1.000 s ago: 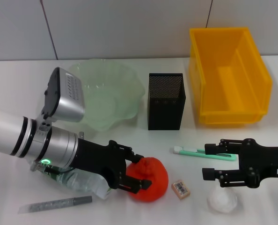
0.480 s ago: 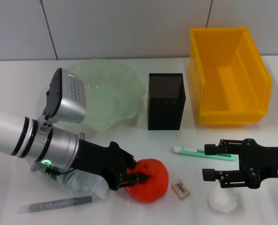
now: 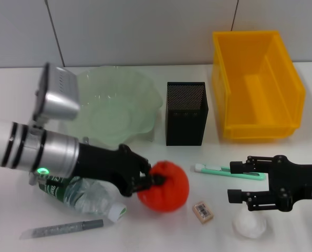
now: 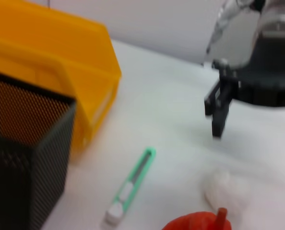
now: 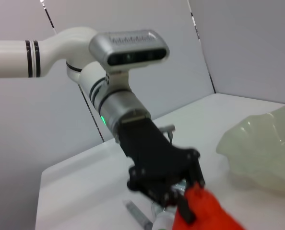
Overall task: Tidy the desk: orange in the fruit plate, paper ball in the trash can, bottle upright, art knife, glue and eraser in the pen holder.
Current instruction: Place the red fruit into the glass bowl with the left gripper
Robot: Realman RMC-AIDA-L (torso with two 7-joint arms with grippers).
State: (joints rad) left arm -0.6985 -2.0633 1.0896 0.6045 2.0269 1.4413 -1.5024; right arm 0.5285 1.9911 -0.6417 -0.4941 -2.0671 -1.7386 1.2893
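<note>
My left gripper [image 3: 152, 181] is shut on the left side of the orange [image 3: 168, 187], holding it just in front of the pale green fruit plate [image 3: 119, 105]. The left wrist view shows the orange's top [image 4: 195, 224]. The bottle [image 3: 81, 193] lies on its side under my left arm. A grey glue stick [image 3: 61, 229] lies at the front left. The eraser [image 3: 202, 210], the green art knife [image 3: 228, 171] and the white paper ball [image 3: 249, 224] lie at the front right. My right gripper [image 3: 231, 181] stands open between knife and paper ball. Behind stand the black mesh pen holder [image 3: 186, 113] and the yellow trash can [image 3: 258, 84].
The grey wall runs along the table's back edge. Bare white table lies between the pen holder and the knife.
My left gripper has shut on the orange and carried it slightly up and back toward the plate, and the arm has swung back, uncovering more of the bottle. The right arm has not moved.
</note>
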